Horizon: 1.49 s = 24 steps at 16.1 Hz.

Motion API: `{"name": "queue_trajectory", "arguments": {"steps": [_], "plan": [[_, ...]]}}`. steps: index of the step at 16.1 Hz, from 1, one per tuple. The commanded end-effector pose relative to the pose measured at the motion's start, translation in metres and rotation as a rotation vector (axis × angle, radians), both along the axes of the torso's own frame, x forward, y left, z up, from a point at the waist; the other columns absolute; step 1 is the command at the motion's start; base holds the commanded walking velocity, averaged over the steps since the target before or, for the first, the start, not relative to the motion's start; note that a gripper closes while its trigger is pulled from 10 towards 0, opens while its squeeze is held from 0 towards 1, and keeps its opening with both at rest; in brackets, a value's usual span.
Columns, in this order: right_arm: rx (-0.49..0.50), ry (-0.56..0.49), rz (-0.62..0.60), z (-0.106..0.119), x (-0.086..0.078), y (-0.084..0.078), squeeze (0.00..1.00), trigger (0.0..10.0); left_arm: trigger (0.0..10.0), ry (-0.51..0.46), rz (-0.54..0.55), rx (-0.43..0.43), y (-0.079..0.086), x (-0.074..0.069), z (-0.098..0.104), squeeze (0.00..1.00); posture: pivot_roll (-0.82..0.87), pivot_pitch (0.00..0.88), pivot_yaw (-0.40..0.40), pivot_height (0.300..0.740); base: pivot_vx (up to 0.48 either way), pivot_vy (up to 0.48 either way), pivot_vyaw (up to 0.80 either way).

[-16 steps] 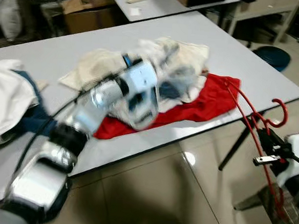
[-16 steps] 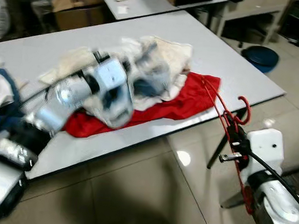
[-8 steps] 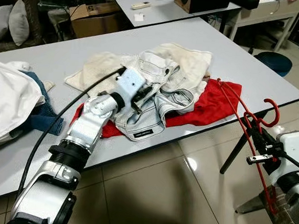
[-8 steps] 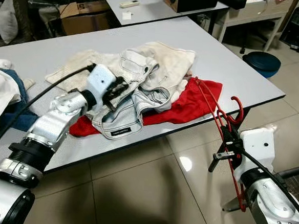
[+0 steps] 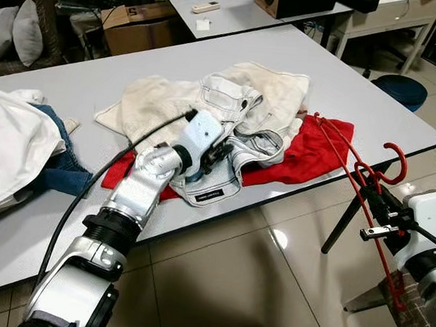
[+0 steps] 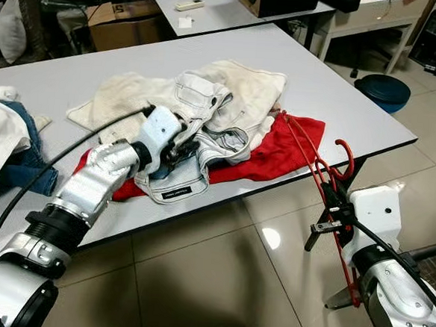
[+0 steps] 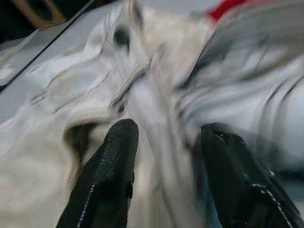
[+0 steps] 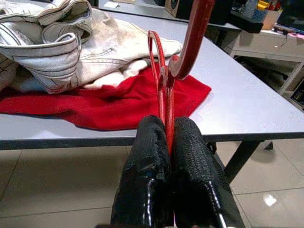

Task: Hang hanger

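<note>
The red hanger [image 5: 366,185] stood nearly upright just off the desk's [image 5: 358,83] edge, pinched near its hook, its upper end leaning over the desk.

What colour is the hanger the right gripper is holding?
Red. The hanger, pinched in the right gripper, shows best in the right wrist view.

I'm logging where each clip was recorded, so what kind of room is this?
Probably a workroom or lab space rather than a lived-in home: long grey tables, a cardboard box, a speaker on the far table, clothes heaped for handling.
</note>
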State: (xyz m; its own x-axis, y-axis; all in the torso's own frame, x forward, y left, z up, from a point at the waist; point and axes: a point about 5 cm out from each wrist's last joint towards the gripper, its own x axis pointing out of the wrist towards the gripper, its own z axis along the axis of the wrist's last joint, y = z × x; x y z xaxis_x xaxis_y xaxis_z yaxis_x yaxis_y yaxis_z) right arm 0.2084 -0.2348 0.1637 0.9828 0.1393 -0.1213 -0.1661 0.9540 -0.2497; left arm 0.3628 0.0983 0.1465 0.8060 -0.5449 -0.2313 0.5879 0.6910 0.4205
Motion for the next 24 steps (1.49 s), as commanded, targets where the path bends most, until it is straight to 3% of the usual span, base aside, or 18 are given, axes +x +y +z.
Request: {"name": "queue_trajectory", "arguments": {"steps": [1,2,3,4,6,10,16,17,19,24], "plan": [[-0.008,-0.005,0.018,0.001,0.0,0.001,0.0,10.0,10.0,-0.044,0.054,0.074,0.01,0.005,0.002,0.0,-0.23,0.028,0.119,0.74,0.0,0.0,0.0],[-0.009,-0.005,0.02,0.001,0.0,0.001,0.0,10.0,10.0,-0.05,0.057,0.085,0.01,0.006,0.003,0.0,-0.23,0.028,0.119,0.74,0.0,0.0,0.0],[-0.01,-0.005,0.021,0.001,0.0,0.001,0.0,10.0,8.0,-0.055,0.061,0.061,0.01,0.007,0.006,0.0,-0.23,0.028,0.119,0.74,0.0,0.0,0.0],[-0.011,-0.005,0.022,0.001,0.0,0.002,0.0,10.0,1.8,-0.065,0.057,0.054,0.009,0.008,0.008,0.0,-0.24,0.018,0.118,0.74,0.0,0.0,0.0],[-0.011,-0.006,0.024,0.001,0.0,0.002,0.0,10.0,0.0,-0.086,0.068,0.048,0.006,0.011,0.009,0.0,-0.24,0.017,0.116,0.74,0.0,0.0,0.0],[-0.011,-0.01,0.029,0.002,0.002,0.003,0.0,10.0,0.0,-0.091,0.079,0.079,-0.004,0.017,0.005,0.0,-0.24,0.02,0.119,0.74,0.0,0.0,0.0],[-0.011,-0.014,0.023,0.002,0.001,0.003,0.0,10.0,0.0,-0.108,0.121,0.128,-0.007,0.023,0.003,0.0,-0.24,0.026,0.128,0.74,0.0,0.0,0.0],[-0.01,-0.016,0.022,0.002,0.001,0.003,0.0,10.0,0.0,-0.121,0.125,0.107,-0.007,0.024,0.007,0.0,-0.24,0.025,0.129,0.74,0.0,0.0,0.0],[0.001,-0.044,0.04,0.007,0.001,0.003,0.0,10.0,0.0,-0.167,0.117,-0.033,-0.008,0.029,0.028,0.0,-0.23,0.023,0.129,0.74,0.0,0.0,0.0],[0.075,-0.154,0.25,0.04,-0.007,0.011,0.0,10.0,0.0,-0.339,0.244,-0.158,0.025,0.043,0.082,0.0,-0.22,0.014,0.134,0.74,0.0,0.0,0.0]]}}
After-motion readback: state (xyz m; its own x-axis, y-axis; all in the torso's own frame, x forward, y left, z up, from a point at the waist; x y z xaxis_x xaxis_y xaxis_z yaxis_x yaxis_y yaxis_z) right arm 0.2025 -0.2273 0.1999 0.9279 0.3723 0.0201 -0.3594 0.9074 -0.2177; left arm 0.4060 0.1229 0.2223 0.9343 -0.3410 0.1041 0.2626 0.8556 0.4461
